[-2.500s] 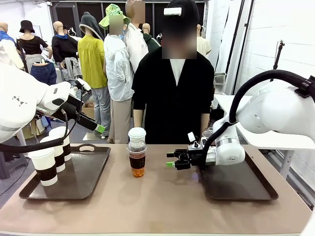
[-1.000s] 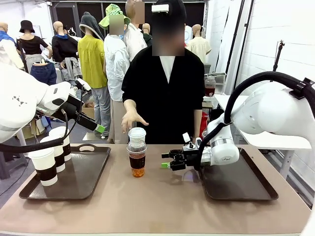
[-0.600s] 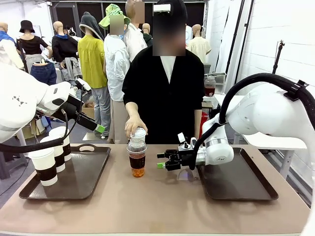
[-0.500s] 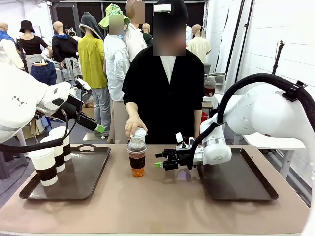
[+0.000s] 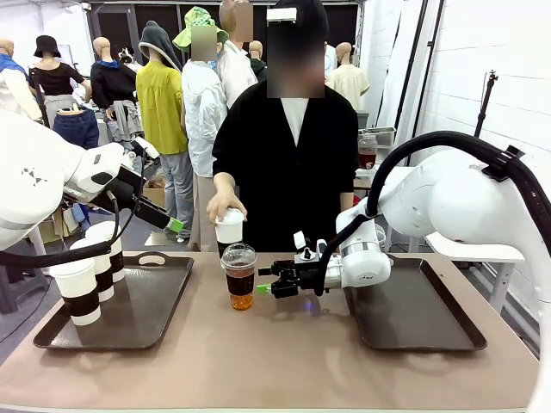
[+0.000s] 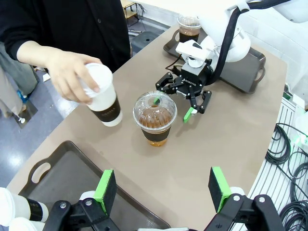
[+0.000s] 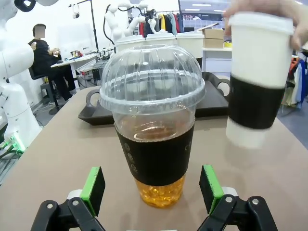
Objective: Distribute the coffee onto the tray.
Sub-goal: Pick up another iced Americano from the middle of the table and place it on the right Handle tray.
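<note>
Right tool (image 5: 265,288) fully open, empty, beside the dome-lidded cup (image 5: 239,275). Risk: an off-centre approach tips it, or strikes the person's hand (image 5: 225,206) lifting the paper cup (image 5: 229,228).

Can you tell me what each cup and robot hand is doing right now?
Clear plastic dome-lidded cup of brown liquid: upright on the table, lid on, not held.
White paper cup with dark brown sleeve: lifted off the table in the person's hand, lid on.
Three white paper cups on the left tray: standing upright.
Right end effector: open, beside the clear cup.
Left end effector: open, holding nothing.
</note>
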You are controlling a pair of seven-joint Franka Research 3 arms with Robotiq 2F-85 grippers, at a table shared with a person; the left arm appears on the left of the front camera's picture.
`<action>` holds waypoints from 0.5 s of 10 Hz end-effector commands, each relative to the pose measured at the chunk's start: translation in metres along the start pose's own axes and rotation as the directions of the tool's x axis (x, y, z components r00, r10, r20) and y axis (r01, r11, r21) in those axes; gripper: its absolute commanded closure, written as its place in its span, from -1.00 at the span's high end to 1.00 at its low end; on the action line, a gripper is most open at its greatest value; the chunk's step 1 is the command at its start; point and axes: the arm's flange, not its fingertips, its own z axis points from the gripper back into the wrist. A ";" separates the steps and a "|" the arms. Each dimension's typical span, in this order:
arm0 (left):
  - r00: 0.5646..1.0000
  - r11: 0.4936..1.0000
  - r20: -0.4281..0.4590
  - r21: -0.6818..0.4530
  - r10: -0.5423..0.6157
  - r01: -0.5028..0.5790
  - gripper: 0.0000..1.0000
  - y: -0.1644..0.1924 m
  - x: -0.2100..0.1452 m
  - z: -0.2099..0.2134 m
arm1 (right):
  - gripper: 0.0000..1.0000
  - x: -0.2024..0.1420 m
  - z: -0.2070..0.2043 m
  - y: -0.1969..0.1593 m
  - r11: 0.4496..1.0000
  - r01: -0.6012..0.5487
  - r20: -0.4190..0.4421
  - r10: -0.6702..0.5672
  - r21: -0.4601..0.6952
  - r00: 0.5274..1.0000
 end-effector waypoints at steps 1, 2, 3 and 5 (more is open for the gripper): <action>1.000 1.000 -0.001 -0.007 0.004 -0.004 1.00 0.001 -0.001 0.001 | 1.00 -0.001 -0.014 -0.008 1.000 -0.004 -0.009 0.004 -0.011 1.000; 1.000 1.000 -0.001 -0.007 0.004 -0.004 1.00 0.001 -0.001 0.001 | 1.00 0.000 -0.018 -0.009 1.000 -0.007 -0.002 0.007 -0.009 1.000; 1.000 1.000 -0.001 -0.007 0.004 -0.004 1.00 0.001 -0.001 0.001 | 1.00 0.002 -0.022 -0.010 1.000 -0.009 -0.006 0.009 0.000 1.000; 1.000 1.000 -0.001 -0.007 0.004 -0.004 1.00 0.001 -0.001 0.001 | 1.00 0.003 -0.027 -0.010 1.000 -0.014 -0.008 0.014 0.006 1.000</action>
